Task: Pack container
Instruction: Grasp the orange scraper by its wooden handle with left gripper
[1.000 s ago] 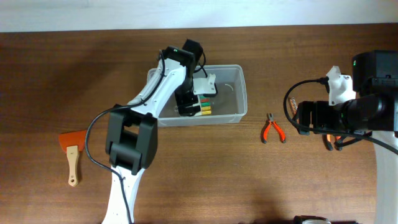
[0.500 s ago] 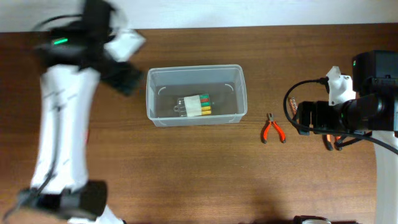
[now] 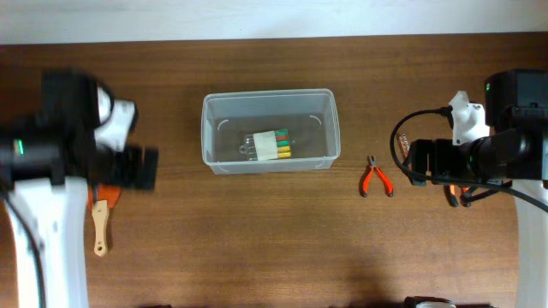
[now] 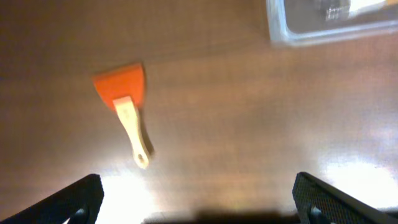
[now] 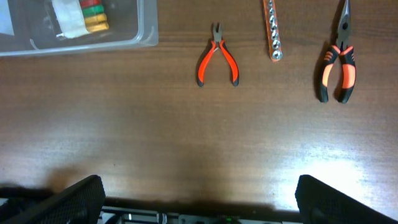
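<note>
The container (image 3: 334, 128) is a clear plastic tub at the table's middle back, holding a pack of coloured bits (image 3: 271, 145). Its corner also shows in the left wrist view (image 4: 298, 37) and the right wrist view (image 5: 146, 37). My left gripper (image 3: 137, 168) is open and empty at the far left, blurred, above an orange scraper with a wooden handle (image 4: 127, 112), which my arm partly hides in the overhead view (image 3: 101, 229). My right gripper (image 5: 199, 199) is open and empty at the right. Small red pliers (image 3: 375, 177) lie between it and the tub.
In the right wrist view, the small red pliers (image 5: 217, 59), an orange strip of sockets (image 5: 272, 31) and larger orange-and-black pliers (image 5: 339, 68) lie on the wood. The right arm covers most of these in the overhead view.
My left arm has lifted out of the container and swung to the far left, over the scraper. The bit pack stays in the tub. The right arm has not moved.
</note>
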Robot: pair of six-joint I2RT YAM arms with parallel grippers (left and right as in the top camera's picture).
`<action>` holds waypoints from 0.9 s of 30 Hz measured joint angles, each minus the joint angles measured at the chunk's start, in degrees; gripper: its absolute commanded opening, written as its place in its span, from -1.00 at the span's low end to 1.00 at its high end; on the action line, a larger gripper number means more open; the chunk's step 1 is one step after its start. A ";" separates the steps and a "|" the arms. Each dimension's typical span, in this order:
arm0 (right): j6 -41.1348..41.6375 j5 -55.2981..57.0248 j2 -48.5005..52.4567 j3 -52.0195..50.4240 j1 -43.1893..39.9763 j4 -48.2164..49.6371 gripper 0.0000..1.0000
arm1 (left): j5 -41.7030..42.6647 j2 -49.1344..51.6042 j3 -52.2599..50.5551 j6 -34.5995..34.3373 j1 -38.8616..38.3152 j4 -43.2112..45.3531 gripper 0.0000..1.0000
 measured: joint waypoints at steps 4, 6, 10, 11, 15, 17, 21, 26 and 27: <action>-0.04 0.00 0.00 0.00 0.00 0.02 0.97 | 0.24 -9.97 -13.57 -2.80 3.48 4.20 0.99; 0.00 0.00 0.00 0.00 0.00 0.07 0.97 | 0.46 -13.00 -19.17 -4.04 6.67 5.88 0.99; -0.02 0.00 0.00 0.00 0.00 0.15 0.97 | 1.75 -13.75 -26.71 -5.11 13.57 12.35 0.98; 0.02 0.00 0.00 0.00 0.00 0.15 0.97 | 1.81 -13.05 -28.26 -5.18 15.32 14.01 0.99; 0.00 0.00 0.00 0.00 0.00 0.13 0.97 | 1.42 -9.20 -31.63 -5.38 20.20 20.68 0.98; -0.02 0.02 0.00 0.00 0.00 0.15 0.97 | 0.76 -6.34 -31.89 -5.55 22.43 23.04 0.99; 0.00 0.00 0.00 0.00 0.00 0.15 0.97 | -0.04 0.22 -31.89 -5.62 26.82 26.69 0.99; -0.02 0.00 0.00 0.00 0.00 0.22 0.97 | -0.50 8.90 -31.91 -4.15 29.09 29.42 0.99; -0.02 0.00 0.00 0.00 0.00 0.24 0.97 | -0.50 10.51 -31.91 -3.65 29.09 29.86 0.99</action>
